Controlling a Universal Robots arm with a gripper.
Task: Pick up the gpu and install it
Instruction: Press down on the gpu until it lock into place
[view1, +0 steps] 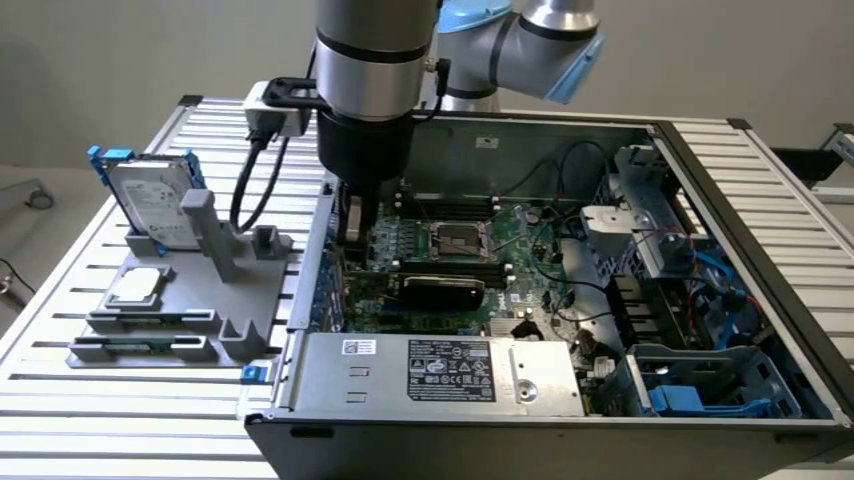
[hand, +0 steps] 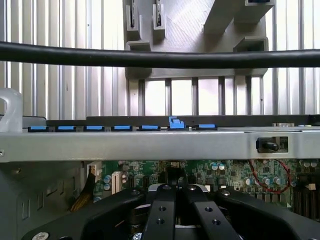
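The gpu (view1: 441, 290), a glossy black rounded card, lies across the green motherboard (view1: 527, 235) inside the open computer case (view1: 747, 200), just in front of the processor socket. My gripper (view1: 354, 228) hangs straight down inside the case, close to the wall on the exterior view's left and over that end of the card. In the wrist view my gripper (hand: 176, 192) is shut, its black fingertips (hand: 162, 197) pressed together with nothing showing between them. I cannot tell whether they touch the card.
A grey fixture (view1: 174, 330) on the slatted table holds a silver hard drive (view1: 147, 200) and a small processor chip (view1: 138, 287). The power supply (view1: 427, 370) fills the case's near corner. A black cable (hand: 160, 57) hangs over the table beside the case wall (hand: 150, 145).
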